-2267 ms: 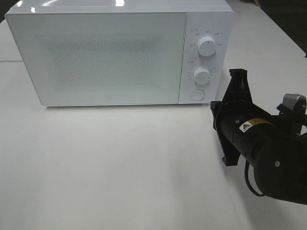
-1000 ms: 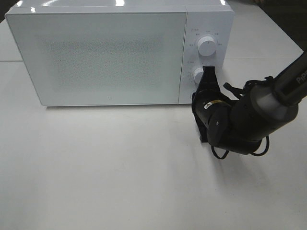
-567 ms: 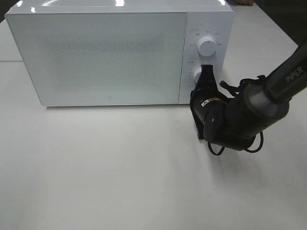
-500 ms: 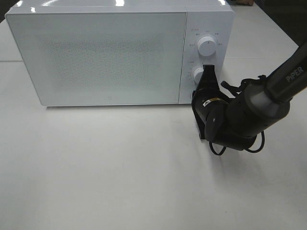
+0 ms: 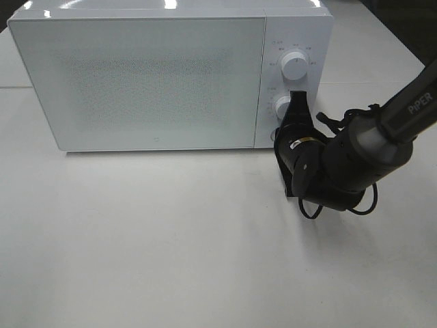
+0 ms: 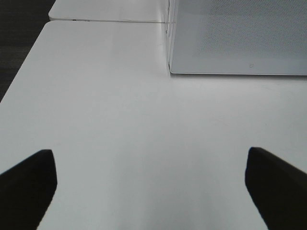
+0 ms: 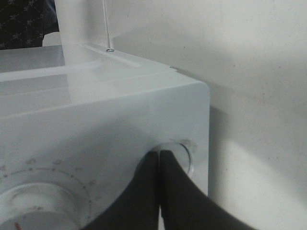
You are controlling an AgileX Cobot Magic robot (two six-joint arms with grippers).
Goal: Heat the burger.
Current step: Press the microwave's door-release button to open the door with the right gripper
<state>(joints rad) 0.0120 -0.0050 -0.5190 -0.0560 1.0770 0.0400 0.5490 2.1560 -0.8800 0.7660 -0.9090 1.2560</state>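
The burger is out of view in every frame. A white microwave [image 5: 136, 75] stands at the back of the table with its door closed. My right gripper [image 5: 281, 137] is shut, and its joined fingertips [image 7: 159, 154] press against the round button [image 7: 184, 153] at the bottom of the control panel, below the lower dial [image 5: 282, 106]. My left gripper [image 6: 152, 187] hangs open over bare table in front of the microwave's left corner, with nothing between its fingers [image 6: 26, 184]. It does not show in the exterior view.
An upper dial [image 5: 295, 65] sits above the lower one on the panel. The white table [image 5: 171, 246] runs wide in front of the microwave. Its left edge [image 6: 24, 67] drops to dark floor. A second table abuts behind.
The right arm swung in from the right to the control panel, its tips reaching the round button. Over the last second it has barely shifted. The microwave door stays closed.
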